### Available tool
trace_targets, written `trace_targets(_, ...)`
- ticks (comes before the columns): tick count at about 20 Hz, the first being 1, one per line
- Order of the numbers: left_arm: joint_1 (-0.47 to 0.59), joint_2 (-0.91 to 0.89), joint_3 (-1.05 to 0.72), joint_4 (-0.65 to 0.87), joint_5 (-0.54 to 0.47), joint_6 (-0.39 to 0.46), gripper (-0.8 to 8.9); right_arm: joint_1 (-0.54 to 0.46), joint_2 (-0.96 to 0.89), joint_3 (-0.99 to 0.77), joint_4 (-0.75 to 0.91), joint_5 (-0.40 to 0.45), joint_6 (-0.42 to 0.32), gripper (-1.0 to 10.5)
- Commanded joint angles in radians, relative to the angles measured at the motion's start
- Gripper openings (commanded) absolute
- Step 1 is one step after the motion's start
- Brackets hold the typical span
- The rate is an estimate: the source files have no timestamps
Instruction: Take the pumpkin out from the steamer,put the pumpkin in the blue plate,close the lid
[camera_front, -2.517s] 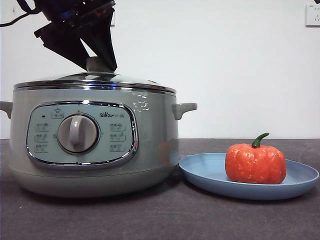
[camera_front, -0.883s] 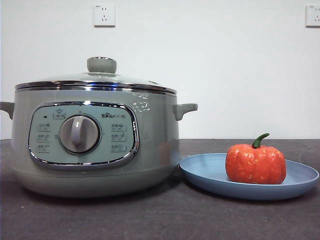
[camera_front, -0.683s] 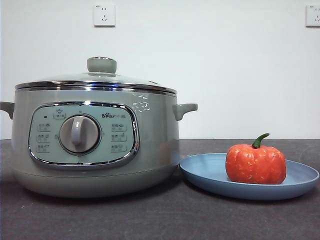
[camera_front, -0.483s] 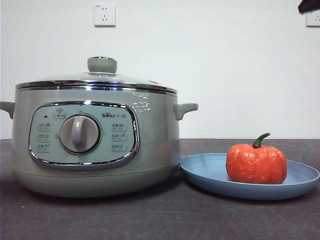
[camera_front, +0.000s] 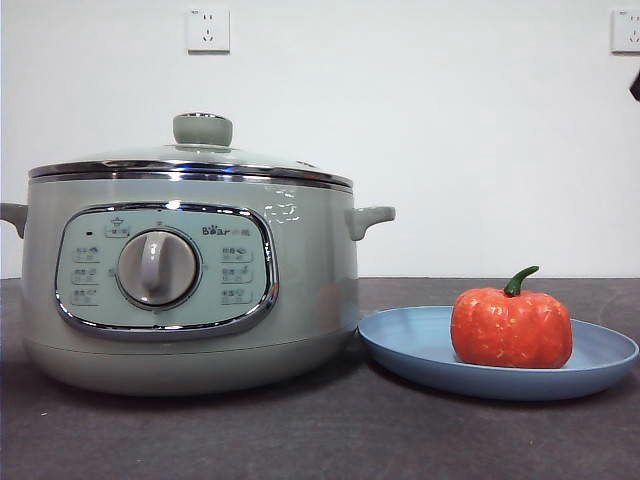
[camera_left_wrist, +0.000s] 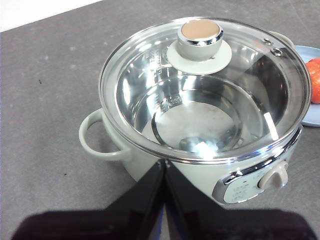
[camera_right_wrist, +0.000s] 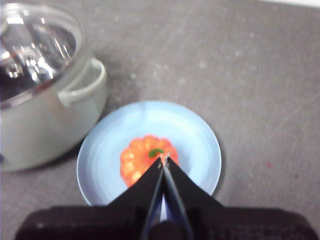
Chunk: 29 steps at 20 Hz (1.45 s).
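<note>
The steamer (camera_front: 300, 290) stands at the left of the table with the glass lid (camera_front: 190, 160) seated on it, knob (camera_front: 202, 129) on top. The pumpkin (camera_front: 510, 325) sits upright in the blue plate (camera_front: 420, 345), just right of the pot. My left gripper (camera_left_wrist: 162, 162) is shut and empty, raised clear of the closed steamer (camera_left_wrist: 200, 175) and its lid (camera_left_wrist: 150, 80). My right gripper (camera_right_wrist: 163, 159) is shut and empty, raised off to the side of the pumpkin (camera_right_wrist: 137, 160) in the plate (camera_right_wrist: 190, 130). In the front view only a black tip (camera_front: 636, 85) shows at the right edge.
The dark grey tabletop (camera_front: 330, 430) runs in front of the pot and plate. A white wall behind carries two outlets (camera_front: 208, 30) (camera_front: 625, 30). The pot's side handle (camera_front: 372, 218) reaches toward the plate.
The gripper at the lid's knob three seconds ago has lifted out of the front view, leaving the lid on the pot. A black tip appeared at the top right corner and now sits lower on the right edge.
</note>
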<state>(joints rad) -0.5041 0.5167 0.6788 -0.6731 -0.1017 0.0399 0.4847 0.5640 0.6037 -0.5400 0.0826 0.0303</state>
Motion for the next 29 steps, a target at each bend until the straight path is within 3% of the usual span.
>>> trace_targets(1, 0.0, -0.002, -0.005, 0.003, 0.0, -0.01, -0.03, 0.0, -0.002, -0.008, -0.023, 0.002, 0.002, 0.0)
trace_targets(3, -0.006, -0.015, -0.005, -0.005, 0.002, -0.011, -0.03, 0.0, -0.002, -0.008, -0.045, 0.003, 0.002, 0.0)
trace_targets(5, 0.025, -0.093, -0.005, -0.027, -0.031, 0.046, -0.03, 0.0, -0.002, -0.008, -0.05, 0.002, 0.002, 0.0)
trace_targets(7, 0.116, -0.192, -0.006, 0.008, -0.022, 0.049, -0.03, 0.0, -0.002, -0.008, -0.052, 0.003, 0.002, 0.0)
trace_targets(12, 0.412, -0.362, -0.122, 0.26, -0.016, 0.039, -0.03, 0.0, -0.002, -0.008, -0.053, 0.002, 0.002, 0.0)
trace_targets(15, 0.509, -0.397, -0.293, 0.323, 0.077, 0.039, -0.03, 0.0, -0.002, -0.008, -0.053, 0.002, 0.002, 0.0)
trace_targets(21, 0.534, -0.397, -0.616, 0.531, 0.108, 0.03, -0.03, 0.0, -0.002, -0.008, -0.054, 0.002, 0.002, 0.0)
trace_targets(29, 0.543, -0.515, -0.666, 0.467, 0.102, -0.011, -0.03, 0.0, -0.002, -0.008, -0.054, 0.002, 0.002, 0.0)
